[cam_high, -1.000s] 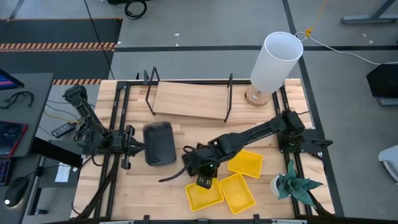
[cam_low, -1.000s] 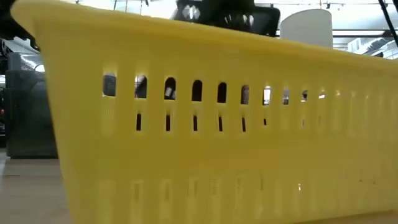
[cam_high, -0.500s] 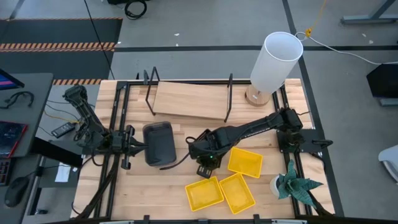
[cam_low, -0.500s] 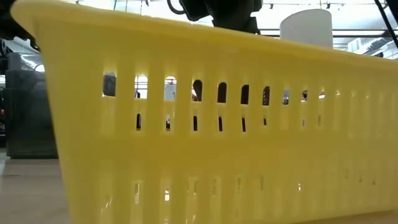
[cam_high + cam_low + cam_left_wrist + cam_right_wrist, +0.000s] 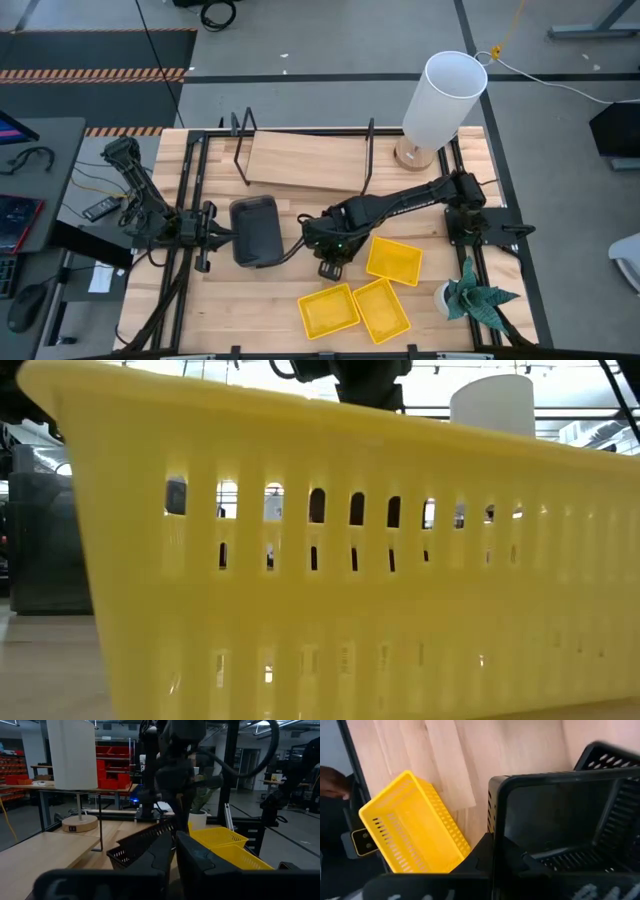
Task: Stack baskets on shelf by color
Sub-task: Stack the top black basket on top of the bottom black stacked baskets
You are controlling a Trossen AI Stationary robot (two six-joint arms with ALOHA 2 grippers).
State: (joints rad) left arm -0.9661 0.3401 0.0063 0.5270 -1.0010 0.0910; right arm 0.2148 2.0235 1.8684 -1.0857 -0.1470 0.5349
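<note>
My right gripper (image 5: 325, 262) is clamped tight on the rim of a black slatted basket (image 5: 600, 825); in the right wrist view that rim sits between the closed fingers, with the basket's slatted walls spreading out beyond them. From above, the right arm stretches across the middle of the counter (image 5: 250, 310), the gripper sitting just in front of the shelf (image 5: 305, 160) and near the grey basket (image 5: 255, 230).

My left gripper (image 5: 215, 237) is at the left side of the grey basket. Its fingers look close together in the left wrist view, but I cannot tell whether they are pinching the rim or just off it. That view looks past them to the black basket hanging under the right arm.

The grey basket lies on the counter in front of the shelf's left end. Three yellow baskets (image 5: 393, 260) rest on the counter toward the front right: one just beside the right gripper, two touching side by side nearer the front edge. One fills the low view (image 5: 320, 560).

The shelf board is bare, wire frames at both ends. A white lamp (image 5: 443, 98) stands at its right end, a small plant (image 5: 475, 295) at the counter's right edge.
</note>
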